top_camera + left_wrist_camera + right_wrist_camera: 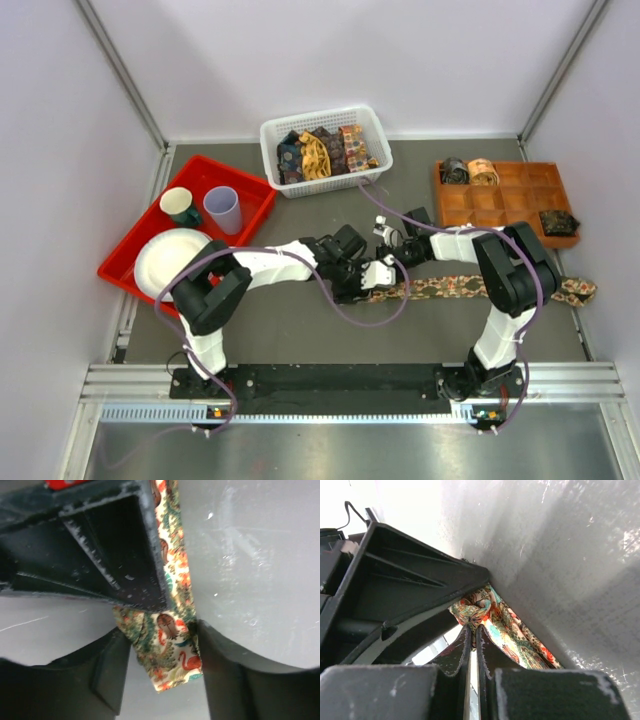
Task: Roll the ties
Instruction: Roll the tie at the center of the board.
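Note:
A tan tie with orange-red and teal motifs lies flat across the table, running right from the two grippers. In the left wrist view its folded end sits between the fingers of my left gripper, which stands open around it; the right finger touches the fabric edge and a gap shows on the left. My right gripper is shut, its tips pinching a fold of the tie. From above, the left gripper and the right gripper meet at the tie's left end.
A white basket of loose ties stands at the back. An orange compartment tray at the right holds rolled ties. A red tray at the left carries a white plate, a green cup and a pale cup.

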You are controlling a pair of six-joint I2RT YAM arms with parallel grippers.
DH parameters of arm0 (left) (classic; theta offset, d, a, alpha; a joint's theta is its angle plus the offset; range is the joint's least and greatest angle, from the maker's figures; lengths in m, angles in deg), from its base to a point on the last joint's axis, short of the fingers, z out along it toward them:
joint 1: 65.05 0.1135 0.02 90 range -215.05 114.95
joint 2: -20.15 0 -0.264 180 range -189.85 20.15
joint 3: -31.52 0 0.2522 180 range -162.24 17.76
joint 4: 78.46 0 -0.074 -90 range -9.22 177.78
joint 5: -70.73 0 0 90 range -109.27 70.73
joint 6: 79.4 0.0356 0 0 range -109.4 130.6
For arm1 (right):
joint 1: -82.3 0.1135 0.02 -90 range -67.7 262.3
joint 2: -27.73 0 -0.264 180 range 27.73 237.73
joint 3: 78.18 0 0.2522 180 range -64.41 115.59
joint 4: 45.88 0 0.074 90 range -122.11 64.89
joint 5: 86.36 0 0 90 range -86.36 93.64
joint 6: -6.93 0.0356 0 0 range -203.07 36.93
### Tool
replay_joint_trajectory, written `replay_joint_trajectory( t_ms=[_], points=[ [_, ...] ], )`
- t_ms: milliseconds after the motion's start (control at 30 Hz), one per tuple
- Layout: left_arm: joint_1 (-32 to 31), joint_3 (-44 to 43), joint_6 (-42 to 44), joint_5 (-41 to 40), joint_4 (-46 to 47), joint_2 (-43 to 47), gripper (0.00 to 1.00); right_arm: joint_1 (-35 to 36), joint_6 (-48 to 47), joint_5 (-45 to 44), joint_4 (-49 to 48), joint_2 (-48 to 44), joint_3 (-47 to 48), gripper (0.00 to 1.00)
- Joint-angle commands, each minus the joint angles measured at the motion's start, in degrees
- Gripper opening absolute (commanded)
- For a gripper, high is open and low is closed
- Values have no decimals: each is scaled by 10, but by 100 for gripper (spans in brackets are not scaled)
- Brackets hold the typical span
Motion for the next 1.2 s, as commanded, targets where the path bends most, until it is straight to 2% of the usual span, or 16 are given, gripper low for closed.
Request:
replay_joint_trajectory(
  t_ms=[0,100,200,300,333,467,800,967,1167],
  points=[
    [7,1,40,-48,-53,1,47,5,0,17,4,-23,7,0],
    [11,31,65,-47,-58,27,35,5,10,18,-6,-14,12,0],
    [13,45,75,-49,-60,43,29,5,21,17,-16,-5,12,0],
    [13,47,73,-42,-62,50,45,7,22,4,-26,4,11,0],
    [13,50,70,-43,-58,54,58,8,22,0,-28,7,11,0],
    [27,64,52,-38,-45,74,70,7,17,-28,-30,19,10,0],
    [43,84,6,-29,5,95,70,8,16,-54,-24,40,12,0],
    [43,65,-6,-16,11,85,77,7,14,-52,-27,31,6,0],
    [42,33,-20,18,6,80,76,8,26,-38,-33,30,5,0]
  ],
)
